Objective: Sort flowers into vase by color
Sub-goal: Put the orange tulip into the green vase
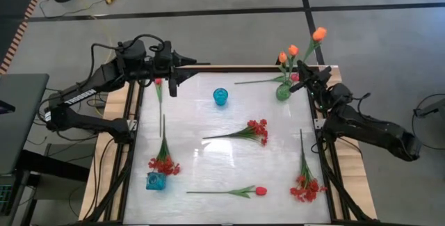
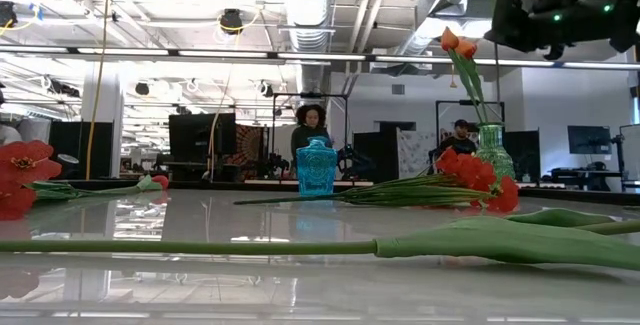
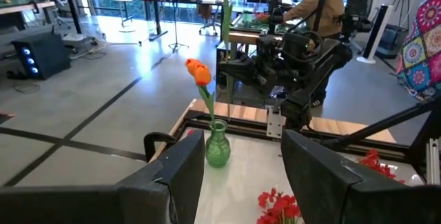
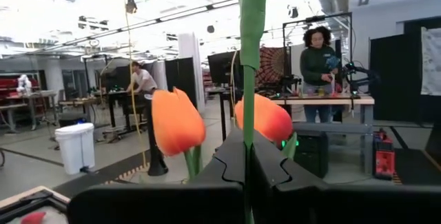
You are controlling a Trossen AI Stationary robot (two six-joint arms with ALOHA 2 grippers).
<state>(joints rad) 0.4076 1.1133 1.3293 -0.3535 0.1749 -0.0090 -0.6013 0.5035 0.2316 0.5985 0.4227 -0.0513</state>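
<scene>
A green vase (image 1: 283, 92) stands at the table's far right with two orange tulips (image 1: 287, 53) in it. My right gripper (image 1: 306, 75) is beside it, shut on the stem of a third orange tulip (image 1: 319, 33), whose bloom stands high above. My left gripper (image 3: 241, 145) hangs open over the far left edge with nothing between its fingers. A red-pink tulip (image 1: 158, 82) lies on the table below it. Red blossom sprays (image 1: 257, 130) (image 1: 163, 163) (image 1: 306, 184) and another red-pink tulip (image 1: 259, 191) lie flat on the table. My right gripper pinches the orange tulip's thin green stem (image 4: 248, 114) between its two shut fingers, well below the bloom. The fingers come roughly level from the table's right side and lie across the stem. The stem stands upright above the green vase (image 2: 490, 150). Whether its lower end is inside, I cannot tell.
A blue vase (image 1: 220, 97) stands at the far middle, and a second blue vase (image 1: 156, 181) at the near left beside a spray. A long green stem (image 1: 257, 81) lies left of the green vase. People stand in the room beyond the table.
</scene>
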